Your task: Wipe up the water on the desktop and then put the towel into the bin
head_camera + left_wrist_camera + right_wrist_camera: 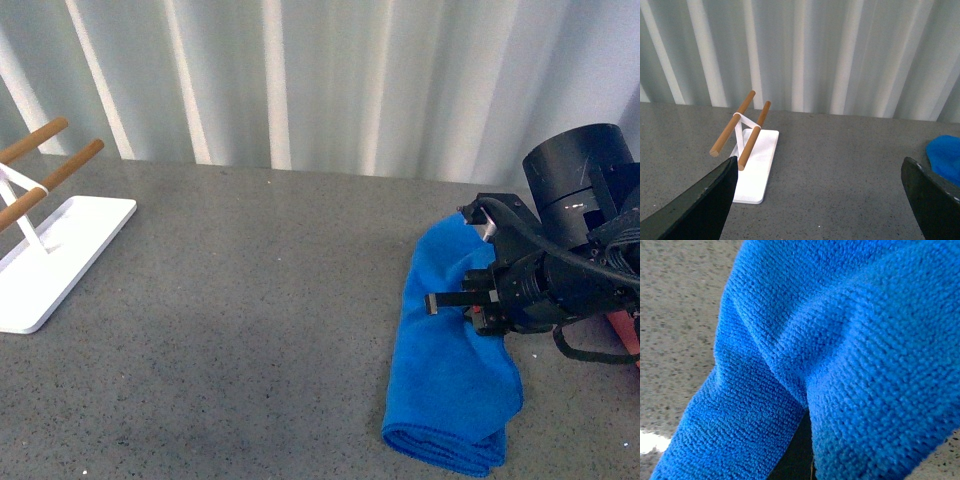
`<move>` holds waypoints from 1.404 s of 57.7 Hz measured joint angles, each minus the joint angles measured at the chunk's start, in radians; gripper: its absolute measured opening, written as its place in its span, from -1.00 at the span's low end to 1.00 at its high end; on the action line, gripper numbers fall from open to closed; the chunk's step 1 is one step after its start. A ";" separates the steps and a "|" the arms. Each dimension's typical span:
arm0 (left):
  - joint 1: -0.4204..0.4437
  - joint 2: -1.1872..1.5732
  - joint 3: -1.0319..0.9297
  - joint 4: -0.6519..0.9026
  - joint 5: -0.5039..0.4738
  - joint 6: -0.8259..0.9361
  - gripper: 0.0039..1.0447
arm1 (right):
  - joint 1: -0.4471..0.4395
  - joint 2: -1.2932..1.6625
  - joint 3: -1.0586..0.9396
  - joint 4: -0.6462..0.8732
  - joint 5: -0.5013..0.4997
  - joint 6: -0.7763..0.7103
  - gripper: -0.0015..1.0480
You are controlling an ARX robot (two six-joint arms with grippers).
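The towel (pixel 455 380) lies on the right side of the table (pixel 250 300). It is folded into a long, thick strip that runs from near the table's far edge towards the camera, with a rolled fold at its near end. The right claw (pixel 466 305) sits on the towel's middle, touching the cloth, and one thin finger points left across it. In the right wrist view the towel (pixel 840 350) fills nearly the whole picture, creased and bunched close to the lens, with speckled table (pixel 675 315) beside it. The fingers show only in part there, so I cannot tell whether this claw is clamped on the cloth or only pressing on it.

A sliver of the pink bin (pixel 628 330) shows at the right edge, mostly hidden behind the right arm.

The left claw (pixel 819 167) hangs over bare table with its two dark fingers (pixel 715 200) spread wide and nothing between them. Ahead of it is the white rack (pixel 757 165) with its wooden bars, which stands at the table's left side. An edge of the towel (pixel 945 157) shows beside the other finger.

A pale ribbed wall (pixel 300 80) rises behind the table.
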 joint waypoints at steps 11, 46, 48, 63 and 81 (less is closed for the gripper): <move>0.000 0.000 0.000 0.000 0.000 0.000 0.88 | -0.026 0.023 0.028 0.004 0.062 -0.020 -0.93; 0.000 0.000 0.000 0.000 0.000 0.000 0.88 | -0.026 0.244 0.394 0.037 -0.077 -0.066 -0.93; 0.000 0.000 0.000 0.000 0.000 0.000 0.88 | -0.014 0.256 0.416 0.024 -0.087 -0.072 -0.93; 0.000 0.000 0.000 0.000 0.000 0.000 0.88 | 0.105 0.263 0.420 0.003 -0.259 -0.113 -0.93; 0.000 0.000 0.000 0.000 0.000 0.000 0.88 | 0.185 0.126 0.189 -0.059 -0.366 -0.304 -0.93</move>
